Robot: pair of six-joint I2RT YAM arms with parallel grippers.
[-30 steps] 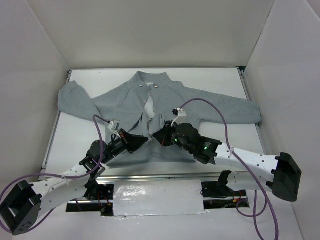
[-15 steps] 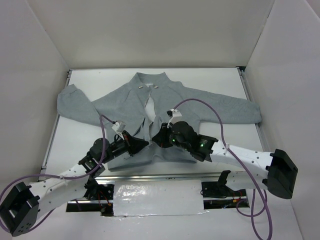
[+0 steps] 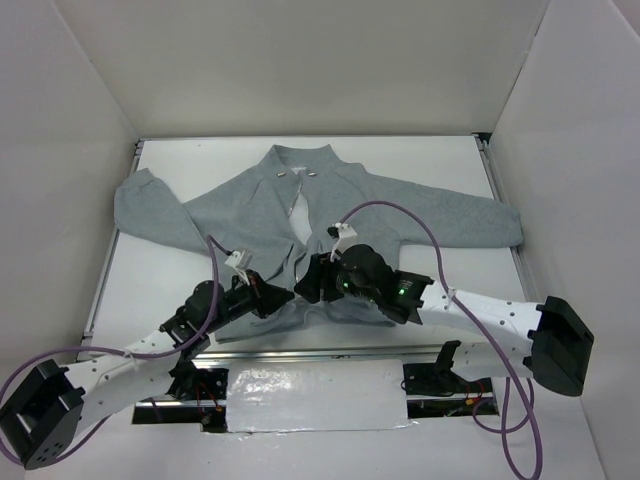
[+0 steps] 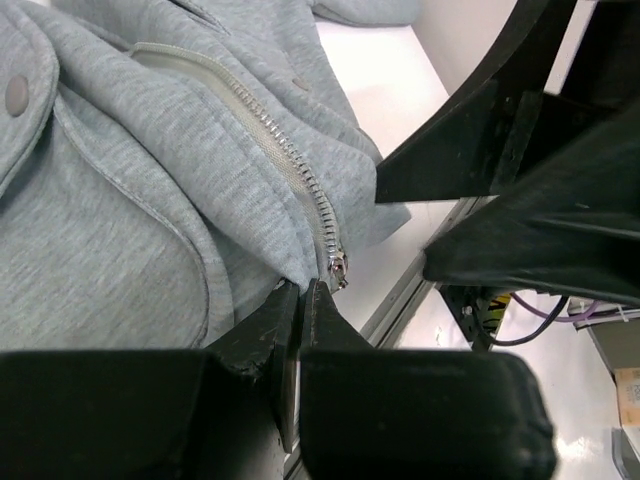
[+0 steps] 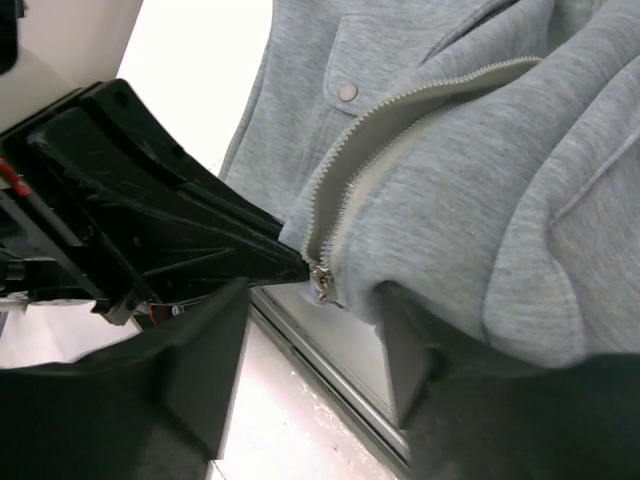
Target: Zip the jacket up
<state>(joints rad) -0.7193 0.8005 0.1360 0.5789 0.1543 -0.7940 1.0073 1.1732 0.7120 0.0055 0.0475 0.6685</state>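
Note:
The light-grey jacket [image 3: 340, 200] lies flat on the white table [image 3: 180, 160], collar far, hem near, its front open below the collar. My left gripper [image 3: 287, 296] is shut, pinching the hem just beside the zipper's bottom end [image 4: 302, 288]. The pale zipper [image 4: 280, 150] runs up from a small metal slider [image 4: 338, 268] at the hem. My right gripper [image 3: 303, 285] is open close beside it. In the right wrist view its two fingers stand wide apart [image 5: 313, 300], the slider [image 5: 322, 283] hanging between them and fabric [image 5: 480, 180] behind the right finger [image 5: 405, 350].
A metal rail [image 3: 300, 352] runs along the table's near edge right under both grippers. A silver taped patch [image 3: 315, 395] lies between the arm bases. Purple cables loop over both arms. White walls close in left, right and behind.
My right gripper has gone from shut to open, letting go of the jacket's hem, and shifted slightly toward the near edge. My left gripper, still shut on the hem, has drawn back a little toward the near edge.

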